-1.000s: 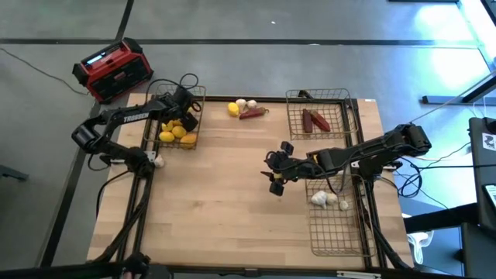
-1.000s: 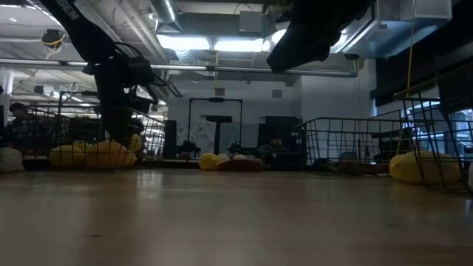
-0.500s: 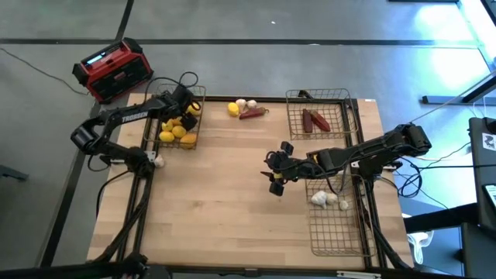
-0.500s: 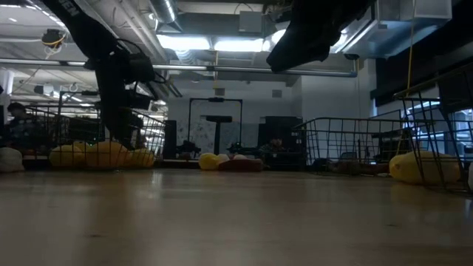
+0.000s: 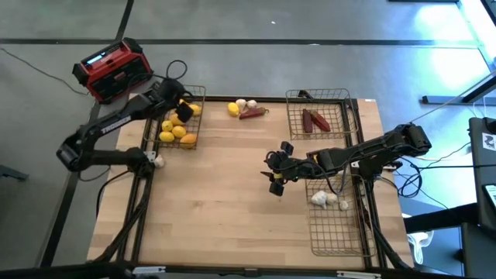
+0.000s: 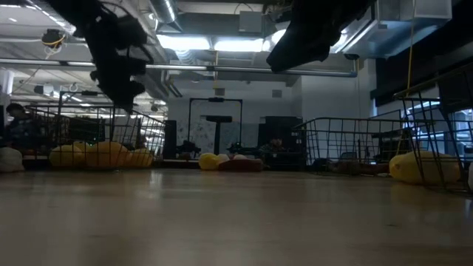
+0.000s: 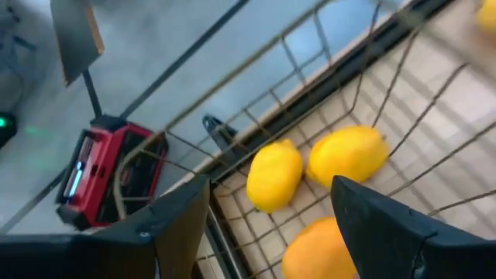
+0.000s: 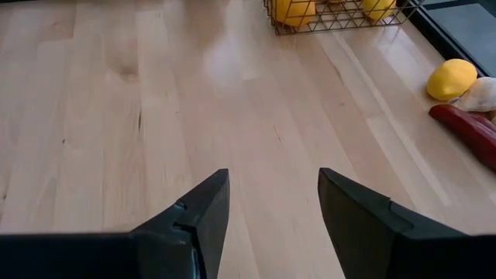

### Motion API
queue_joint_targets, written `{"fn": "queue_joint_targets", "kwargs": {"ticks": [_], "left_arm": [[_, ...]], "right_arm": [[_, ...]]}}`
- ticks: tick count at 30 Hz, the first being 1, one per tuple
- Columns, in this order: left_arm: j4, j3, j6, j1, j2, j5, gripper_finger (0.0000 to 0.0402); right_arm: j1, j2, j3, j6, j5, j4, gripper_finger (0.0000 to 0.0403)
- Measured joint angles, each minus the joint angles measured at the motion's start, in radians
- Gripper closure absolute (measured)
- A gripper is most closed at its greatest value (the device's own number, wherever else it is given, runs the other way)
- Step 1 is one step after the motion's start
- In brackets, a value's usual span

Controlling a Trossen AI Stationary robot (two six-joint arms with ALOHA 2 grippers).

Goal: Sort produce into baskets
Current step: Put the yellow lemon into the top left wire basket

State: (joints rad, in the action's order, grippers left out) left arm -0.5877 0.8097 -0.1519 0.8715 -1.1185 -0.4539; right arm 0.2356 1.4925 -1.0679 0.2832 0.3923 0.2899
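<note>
Over the left basket (image 5: 183, 116), left end effector (image 7: 267, 225) agape, lemons (image 7: 310, 167) partly mesh-hidden.

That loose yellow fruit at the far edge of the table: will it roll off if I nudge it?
Probably yes. The loose yellow fruit looks round and smooth, so it would likely roll. A white bulb and a dark red piece lie against it, which may block one side. The right hand hangs open, well short of it.
</note>
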Motion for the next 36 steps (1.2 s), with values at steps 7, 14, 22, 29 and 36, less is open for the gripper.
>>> {"fn": "queue_joint_targets", "kwargs": {"ticks": [7,14,22,29,36], "left_arm": [[0.038,0.012,0.028,-0.067,0.089,0.244,0.0134],[0.162,0.012,0.092,-0.167,0.077,0.459,0.0134],[0.322,0.012,0.101,-0.269,-0.019,0.469,0.0134],[0.333,0.052,0.112,-0.299,-0.134,0.469,0.0134],[0.320,0.164,0.129,-0.315,-0.219,0.466,0.0124]], "right_arm": [[0.000,0.000,0.000,0.000,0.000,0.000,0.0210],[0.000,0.000,0.000,0.000,0.000,-0.002,0.0210],[0.000,0.000,0.000,0.000,0.000,-0.002,0.0210],[0.000,0.000,0.000,-0.001,0.000,-0.002,0.0210],[0.000,0.000,0.000,-0.007,0.008,-0.002,0.0210]]}}
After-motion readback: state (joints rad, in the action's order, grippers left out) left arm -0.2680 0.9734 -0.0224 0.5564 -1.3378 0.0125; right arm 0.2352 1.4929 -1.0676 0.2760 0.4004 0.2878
